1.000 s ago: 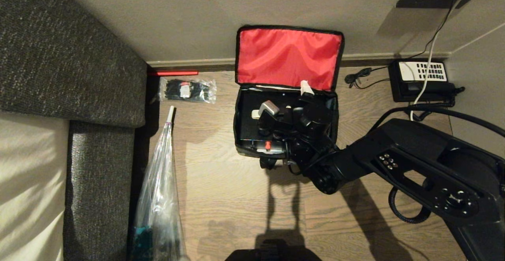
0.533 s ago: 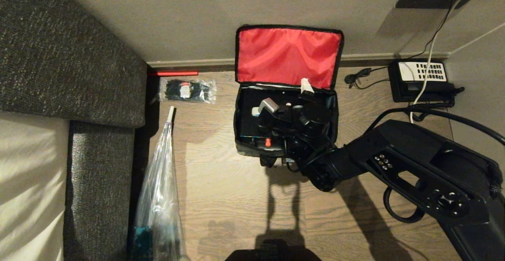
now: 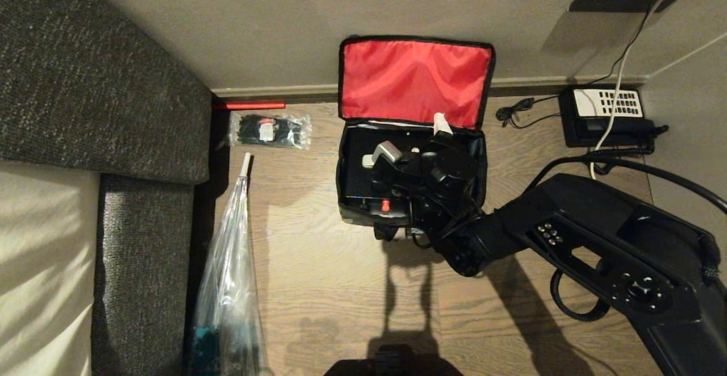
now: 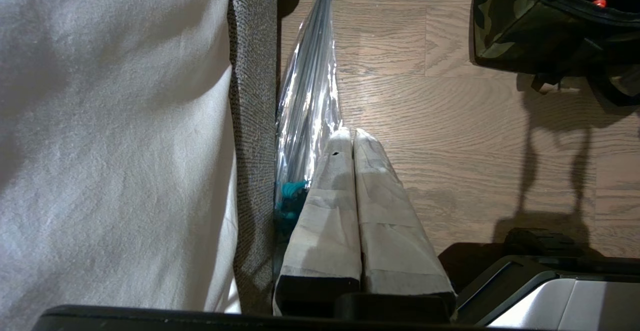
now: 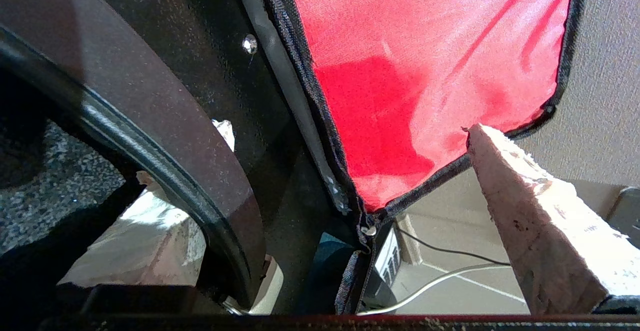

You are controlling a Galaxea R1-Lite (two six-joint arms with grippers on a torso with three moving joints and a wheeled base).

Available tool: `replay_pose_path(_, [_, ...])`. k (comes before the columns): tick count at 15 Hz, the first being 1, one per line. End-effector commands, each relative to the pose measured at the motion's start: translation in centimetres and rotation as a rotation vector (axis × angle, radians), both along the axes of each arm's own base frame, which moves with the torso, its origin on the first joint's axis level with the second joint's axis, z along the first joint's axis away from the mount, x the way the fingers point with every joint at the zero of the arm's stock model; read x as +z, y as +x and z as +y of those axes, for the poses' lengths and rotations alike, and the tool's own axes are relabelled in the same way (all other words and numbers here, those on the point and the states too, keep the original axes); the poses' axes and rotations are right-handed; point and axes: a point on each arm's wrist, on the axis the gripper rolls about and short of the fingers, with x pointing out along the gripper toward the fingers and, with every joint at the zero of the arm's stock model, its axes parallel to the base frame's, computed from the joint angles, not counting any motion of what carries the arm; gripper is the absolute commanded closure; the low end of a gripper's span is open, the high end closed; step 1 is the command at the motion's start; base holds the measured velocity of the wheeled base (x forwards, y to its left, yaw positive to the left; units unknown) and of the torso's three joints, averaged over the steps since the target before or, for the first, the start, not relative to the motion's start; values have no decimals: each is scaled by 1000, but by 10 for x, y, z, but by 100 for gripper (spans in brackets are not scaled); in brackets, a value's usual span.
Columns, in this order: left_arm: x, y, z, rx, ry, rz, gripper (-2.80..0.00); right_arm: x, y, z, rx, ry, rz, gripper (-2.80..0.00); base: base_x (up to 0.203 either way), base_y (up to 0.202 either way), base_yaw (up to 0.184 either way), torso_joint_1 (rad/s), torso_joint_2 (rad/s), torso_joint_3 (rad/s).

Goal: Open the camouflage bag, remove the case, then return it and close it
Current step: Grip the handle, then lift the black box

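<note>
The bag (image 3: 413,137) sits on the wooden floor (image 3: 329,285) against the wall, at the floor's far edge. Its lid stands open and leans back on the wall, red lining showing. Inside the open body lies the case (image 3: 355,168), flat and black, filling most of the compartment; a small red thing (image 3: 385,206) shows at the near wall of the bag.

The right gripper (image 3: 426,143) reaches down into the bag over the right part of the case. Its fingers are spread wide: in the right wrist view one taped finger (image 5: 540,211) stands over the bag's far edge, the other (image 5: 145,241) is low beside the case's dark edge. Whether either touches the case cannot be told.

The left gripper (image 4: 350,141) hangs near the sofa (image 4: 252,121), its fingers pressed together and holding nothing, just beside a wrapped umbrella (image 3: 230,274) lying along the floor's left edge.

A packet of black ties (image 3: 270,130) lies near the far left corner, a telephone (image 3: 608,116) by the far right.
</note>
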Motion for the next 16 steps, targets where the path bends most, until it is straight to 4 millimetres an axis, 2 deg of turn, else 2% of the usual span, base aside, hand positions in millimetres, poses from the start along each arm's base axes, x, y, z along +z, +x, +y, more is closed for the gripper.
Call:
replay_pose_path(1, [0, 0, 0, 0, 0, -1, 0, -11, 1, 0, -11, -4, 14, -221, 0, 0, 0, 0, 0, 0])
replay_pose_path(2, [0, 0, 0, 0, 0, -1, 0, -13, 3, 1, -21, -1, 15, 0, 0, 0, 0, 0, 0, 0])
replay_pose_path(13, [0, 0, 0, 0, 0, -1, 0, -27, -7, -3, -19, -39, 77, 0, 0, 0, 0, 0, 0, 0])
replay_pose_path(16, [0, 0, 0, 1, 0, -1, 0, -14, -11, -7, -28, -21, 65, 0, 0, 0, 0, 0, 0, 0])
